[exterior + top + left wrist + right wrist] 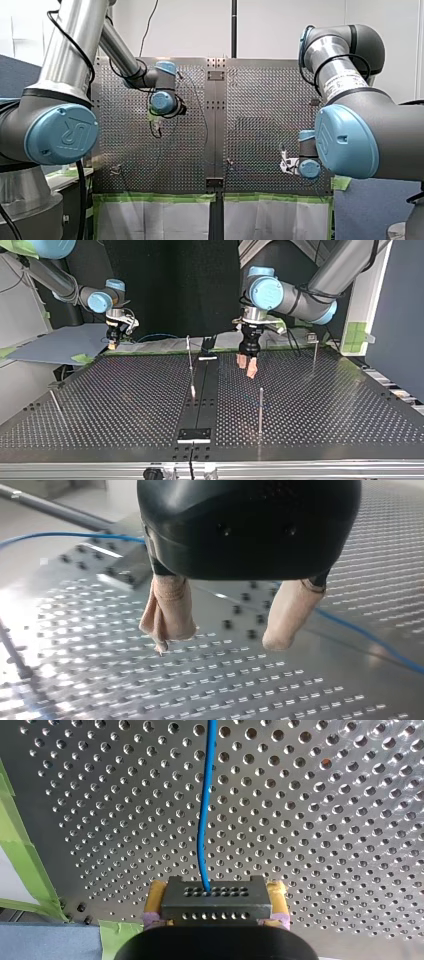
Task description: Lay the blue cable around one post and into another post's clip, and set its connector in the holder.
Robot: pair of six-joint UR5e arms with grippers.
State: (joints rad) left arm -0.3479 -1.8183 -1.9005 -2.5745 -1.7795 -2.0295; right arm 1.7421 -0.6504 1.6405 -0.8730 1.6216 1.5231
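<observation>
My right gripper (217,895) is shut on a dark grey connector block (215,907), clamped between its yellow pads (157,895). The blue cable (202,820) leaves the connector and runs ahead over the perforated plate. In the top view this gripper (114,342) hangs at the far left edge of the table. My left gripper (220,640) hovers low over the plate with its beige pads (167,615) wide open and nothing between them; the blue cable (370,637) lies behind it. In the top view the left gripper (247,365) is right of the centre strip.
Thin metal posts stand on the table: one by the centre strip (189,352), one nearer the camera (260,410), one at the far right (314,352). A black plate (195,434) sits on the centre strip. Green tape (25,860) lines the table's edge.
</observation>
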